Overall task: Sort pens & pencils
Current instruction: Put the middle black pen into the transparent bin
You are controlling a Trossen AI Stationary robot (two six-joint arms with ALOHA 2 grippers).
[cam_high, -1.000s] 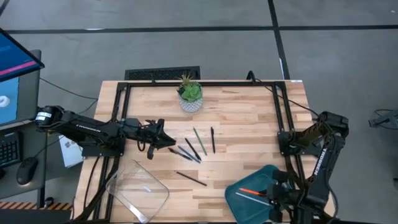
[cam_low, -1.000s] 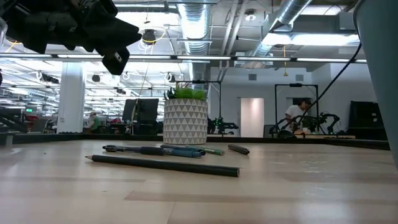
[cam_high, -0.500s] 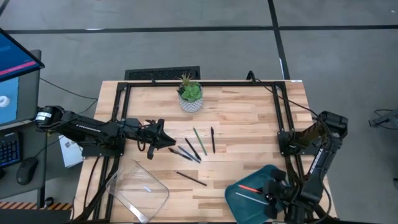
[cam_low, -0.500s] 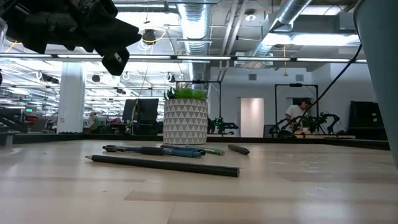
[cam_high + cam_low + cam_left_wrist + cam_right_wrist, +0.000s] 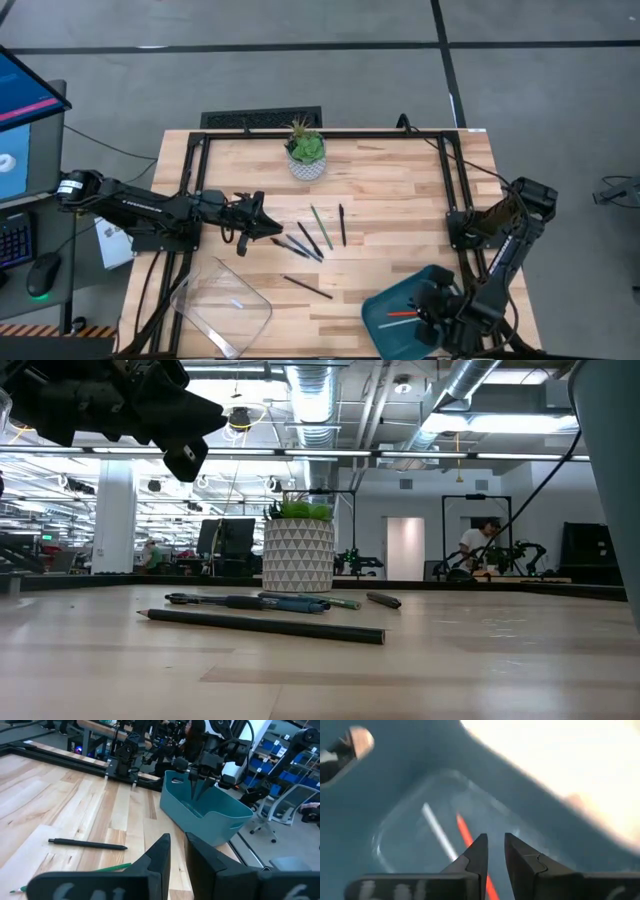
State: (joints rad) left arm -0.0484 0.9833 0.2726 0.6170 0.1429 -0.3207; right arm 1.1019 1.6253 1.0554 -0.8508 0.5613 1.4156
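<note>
The right tool (image 5: 432, 313) hangs over the teal bin (image 5: 385, 330) at the near right corner of the desk (image 5: 400, 190). Its two fingers (image 5: 476, 854) are close together with only a narrow gap between them, and they hold nothing. Below them, on the floor of the bin, an orange-red pencil (image 5: 466, 833) and a white stick (image 5: 439, 831) lie side by side, slightly apart. In the high view the orange-red pencil (image 5: 402, 314) shows just beside the tool.

The left tool (image 5: 258, 207) is at the left side of the desk, high over the wood and pointing toward the middle. Its fingers (image 5: 159, 854) are also nearly together and empty.

Just beside the left tool lies a loose group of pens & pencils (image 5: 310, 235): two dark blue-grey ones side by side near the tool, a black one, a grey-green one and one more dark one standing a little apart to the right. A single black pencil (image 5: 307, 287) lies alone nearer the front edge; in the low view it is the nearest stick (image 5: 262, 623).

A clear plastic tray (image 5: 222, 305) sits at the near left, with something small and pale in it. A potted plant (image 5: 305, 150) in a white patterned pot stands near the far edge.
</note>
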